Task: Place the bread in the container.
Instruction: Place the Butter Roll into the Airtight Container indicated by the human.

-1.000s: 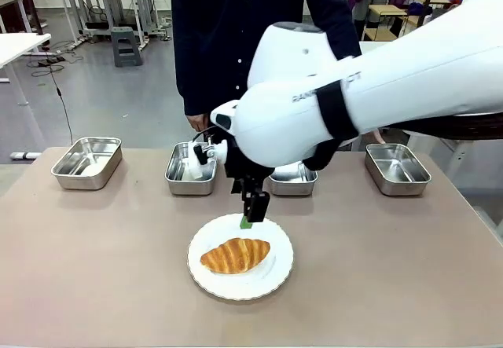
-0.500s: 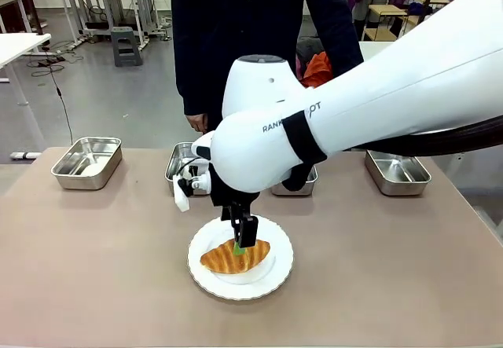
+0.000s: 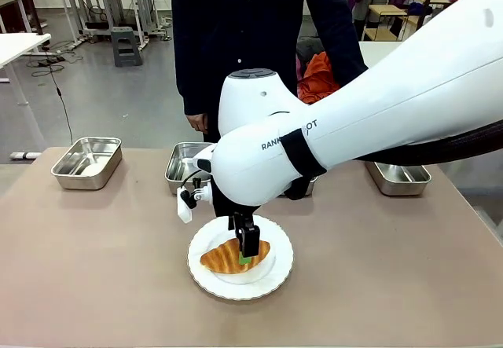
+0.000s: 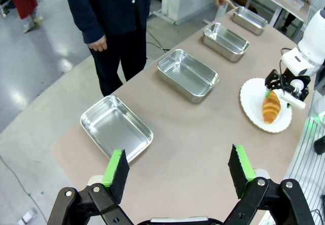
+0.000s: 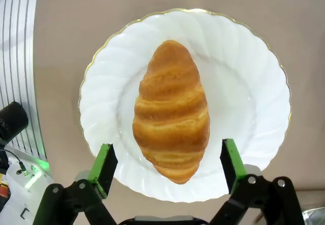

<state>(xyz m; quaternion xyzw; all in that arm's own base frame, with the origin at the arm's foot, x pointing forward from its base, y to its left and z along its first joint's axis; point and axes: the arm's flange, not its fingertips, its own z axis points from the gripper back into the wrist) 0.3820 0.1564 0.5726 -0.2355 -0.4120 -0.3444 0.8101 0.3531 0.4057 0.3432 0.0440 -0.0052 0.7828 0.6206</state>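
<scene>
The bread [image 3: 228, 258], a golden-brown croissant, lies on a white scalloped plate [image 3: 275, 276] at the table's near middle. My right gripper [image 3: 245, 258] points down onto it. In the right wrist view the bread [image 5: 171, 110] lies lengthwise on the plate [image 5: 244, 88], and the right gripper [image 5: 167, 164] is open, one green pad on each side of the croissant's near end, apart from it. Several steel trays stand in a row at the far side; the container could be any of them, such as one [image 3: 86, 161] at far left. My left gripper [image 4: 179, 166] hangs open above the table's end.
A person in a dark top [image 3: 251, 42] stands behind the table, one hand [image 3: 196, 120] hanging near a tray [image 3: 185, 167]. Another tray [image 3: 397, 177] sits at far right, half behind my right arm. Bare table lies left of the plate.
My right gripper came down and forward from the plate's far rim onto the croissant. Its jaws stayed open. The bread has not moved.
</scene>
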